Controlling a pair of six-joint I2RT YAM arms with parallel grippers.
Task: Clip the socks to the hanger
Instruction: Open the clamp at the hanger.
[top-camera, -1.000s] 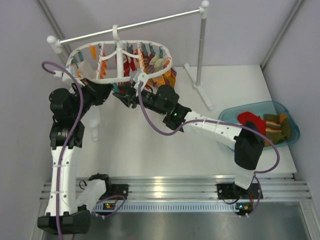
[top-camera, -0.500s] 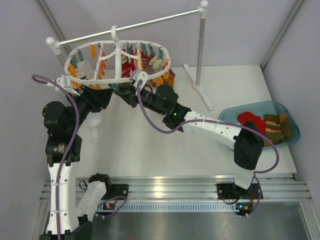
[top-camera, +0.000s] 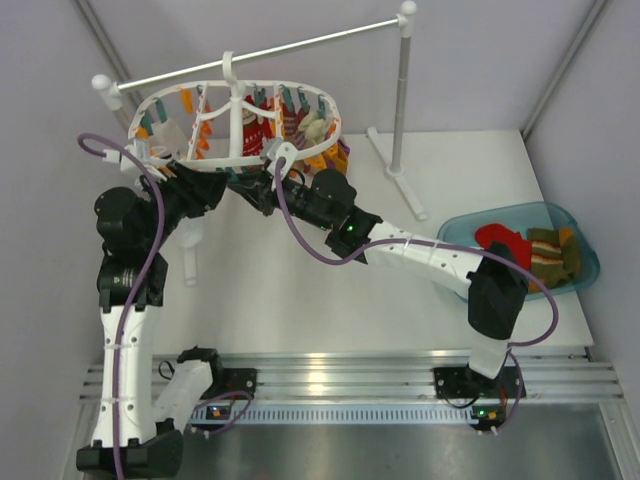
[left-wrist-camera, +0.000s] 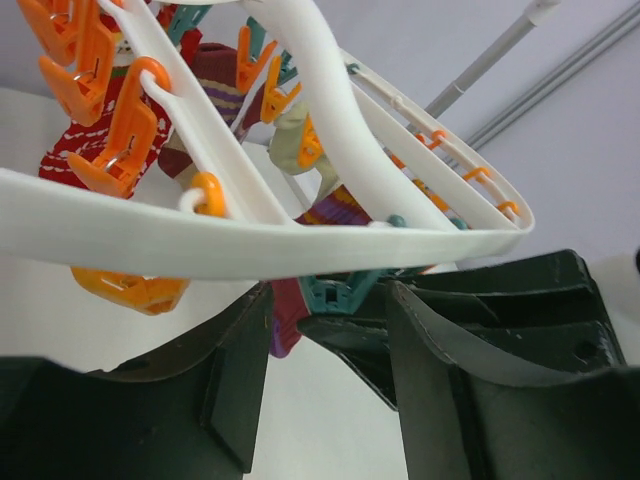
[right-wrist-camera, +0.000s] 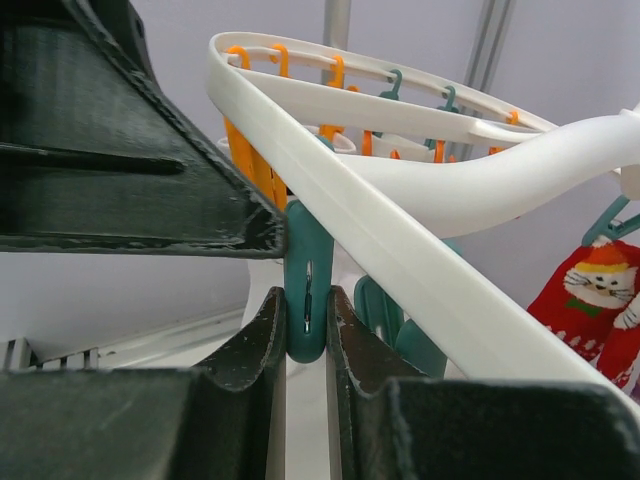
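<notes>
The white oval hanger (top-camera: 190, 166) hangs from the rod at the back left, with orange and teal clips. It also shows in the left wrist view (left-wrist-camera: 250, 240) and the right wrist view (right-wrist-camera: 400, 250). My right gripper (top-camera: 246, 189) (right-wrist-camera: 305, 330) is shut on a teal clip (right-wrist-camera: 307, 285) under the hanger's front rim. My left gripper (top-camera: 220, 182) (left-wrist-camera: 325, 380) is open and empty just below the same rim, facing the right gripper, with that teal clip (left-wrist-camera: 345, 292) between its fingers. Zigzag-striped socks (top-camera: 553, 255) lie in the blue basin at the right.
The white rod-and-pole stand (top-camera: 400, 100) spans the back. The blue basin (top-camera: 590, 268) also holds a red item (top-camera: 500, 240). Red cartoon socks (right-wrist-camera: 590, 290) and other socks (top-camera: 310, 125) hang clipped on the hanger. A white stand foot (top-camera: 188, 255) sits by the left arm.
The left arm's elbow swung out left, then partly back, while its gripper stayed under the hanger rim. The hanger shifted slightly left. The right arm has held still.
</notes>
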